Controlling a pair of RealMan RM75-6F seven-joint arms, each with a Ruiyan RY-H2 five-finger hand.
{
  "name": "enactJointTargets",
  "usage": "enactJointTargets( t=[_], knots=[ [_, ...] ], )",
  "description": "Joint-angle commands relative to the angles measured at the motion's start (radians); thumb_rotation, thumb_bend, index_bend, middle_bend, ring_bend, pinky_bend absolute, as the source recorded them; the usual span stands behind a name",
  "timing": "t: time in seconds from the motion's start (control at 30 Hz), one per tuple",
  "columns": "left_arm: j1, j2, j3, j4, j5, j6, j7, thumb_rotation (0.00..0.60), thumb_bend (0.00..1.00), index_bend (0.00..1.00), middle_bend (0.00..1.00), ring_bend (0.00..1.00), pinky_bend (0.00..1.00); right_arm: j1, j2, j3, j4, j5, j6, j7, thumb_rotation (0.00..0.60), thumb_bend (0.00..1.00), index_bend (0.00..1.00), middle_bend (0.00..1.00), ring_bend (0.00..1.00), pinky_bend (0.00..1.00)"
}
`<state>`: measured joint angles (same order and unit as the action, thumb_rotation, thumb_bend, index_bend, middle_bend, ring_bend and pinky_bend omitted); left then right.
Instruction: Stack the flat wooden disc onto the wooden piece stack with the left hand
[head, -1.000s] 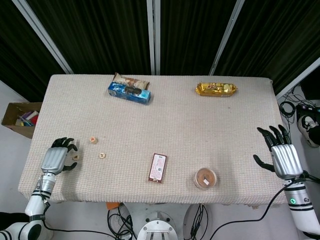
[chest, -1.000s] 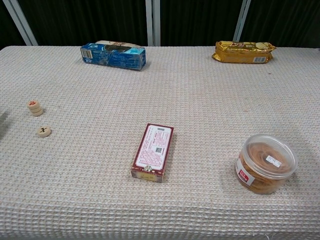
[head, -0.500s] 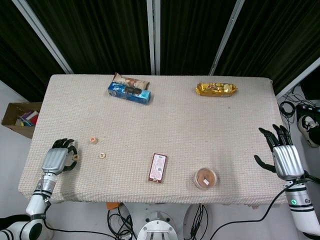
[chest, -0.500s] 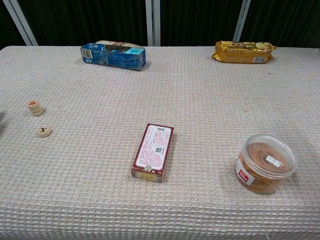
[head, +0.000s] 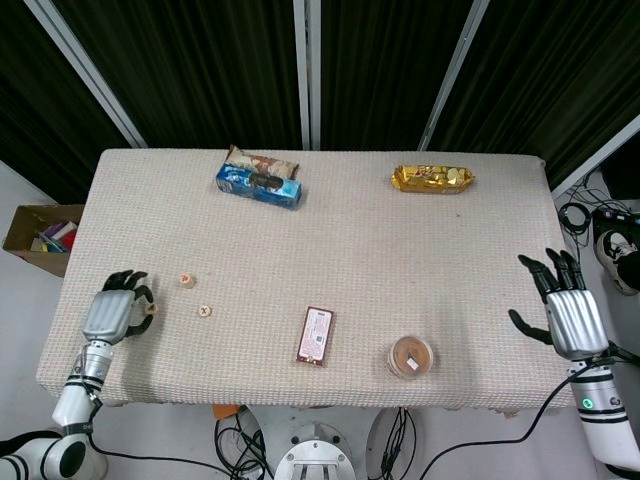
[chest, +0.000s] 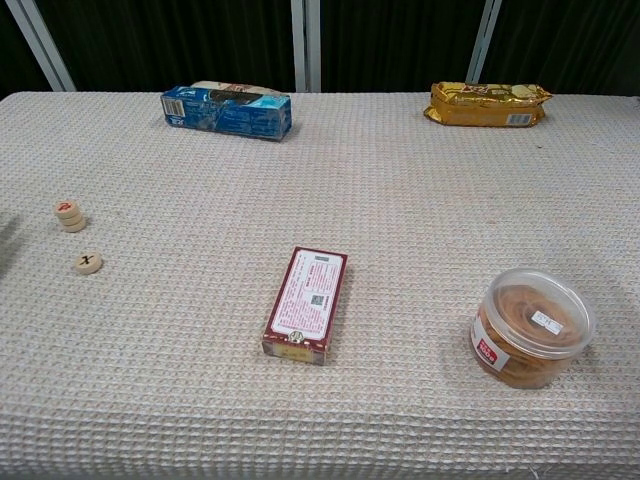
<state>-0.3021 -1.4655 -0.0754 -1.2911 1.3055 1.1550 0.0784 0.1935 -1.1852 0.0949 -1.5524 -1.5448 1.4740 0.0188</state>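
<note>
At the head view's lower left, a flat round wooden disc (head: 151, 309) is pinched in the curled left hand (head: 113, 313), ready for the small wooden piece stack (head: 186, 281) nearby; the right hand (head: 566, 312) is held spread, empty.

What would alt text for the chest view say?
A cloth-covered table holds a short stack of wooden discs and a lone disc at left, a red box in the middle, a round tub at right; no hands show.
</note>
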Motion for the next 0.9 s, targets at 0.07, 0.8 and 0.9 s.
enactJointTargets(
  t=[0.07,0.8,0.9],
  knots=[
    [-0.031,0.031,-0.041,-0.051,0.016,0.015,-0.008,0.600,0.38,0.51,0.15,0.08,0.10,0.002,0.003,0.002,-0.002,-0.002,0.000,-0.001,0.600,0.18,0.15,0.24,0.02,0.00],
    [-0.212,-0.021,-0.101,0.005,-0.092,-0.181,0.075,0.600,0.38,0.51,0.15,0.08,0.10,-0.010,0.018,0.005,-0.010,0.013,0.003,0.006,0.600,0.18,0.15,0.24,0.01,0.00],
    [-0.211,-0.017,-0.096,-0.002,-0.096,-0.178,0.077,0.600,0.38,0.51,0.15,0.08,0.10,-0.010,0.016,0.007,-0.007,0.014,0.003,0.008,0.600,0.18,0.15,0.24,0.01,0.00]
  ],
)
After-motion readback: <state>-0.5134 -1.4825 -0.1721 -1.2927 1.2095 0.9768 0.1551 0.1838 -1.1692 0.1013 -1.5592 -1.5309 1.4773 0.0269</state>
